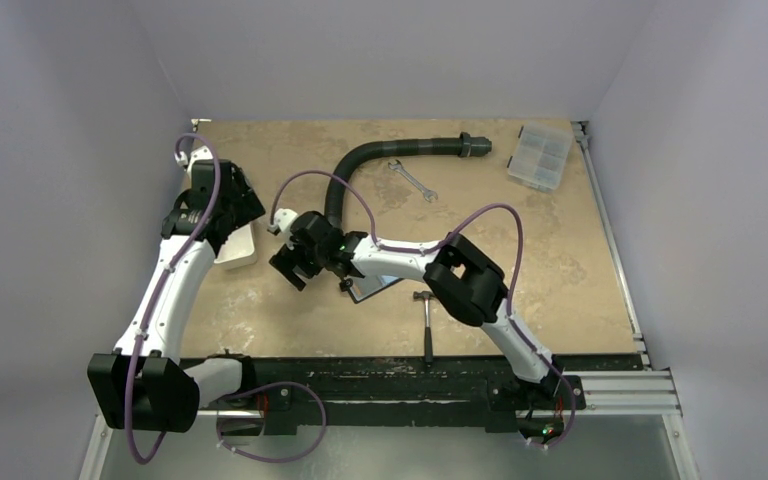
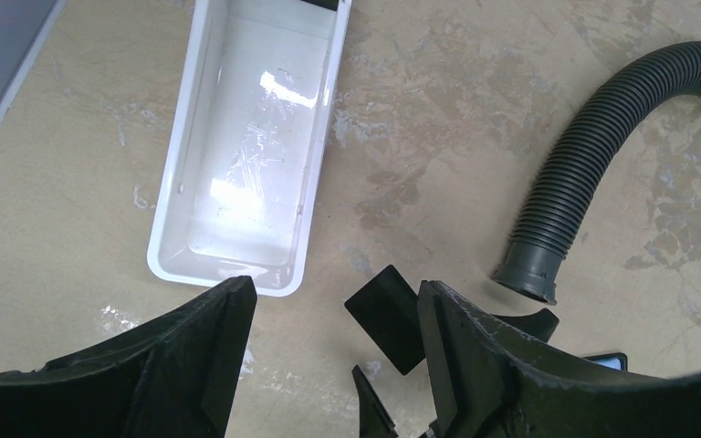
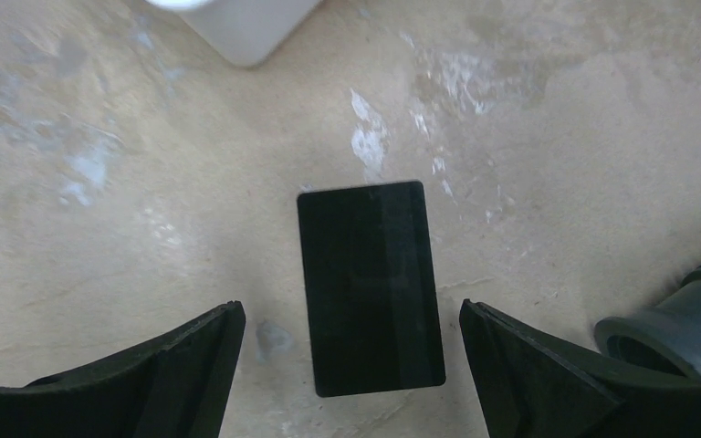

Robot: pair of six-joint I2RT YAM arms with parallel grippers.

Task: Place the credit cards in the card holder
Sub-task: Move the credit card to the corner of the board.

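Observation:
One black credit card lies flat on the table. My right gripper is open and hovers just above it, one finger on each long side, not touching. The card also shows in the left wrist view; in the top view the right gripper hides it. My left gripper is open and empty, above the table beside the white tray. A flat tablet-like thing lies partly hidden under my right forearm. Something black, likely another card, shows at the far end of the white tray.
A grey corrugated hose curves across the back of the table, its open end close to the right of the card. A wrench, a clear compartmented box and a hammer lie further right.

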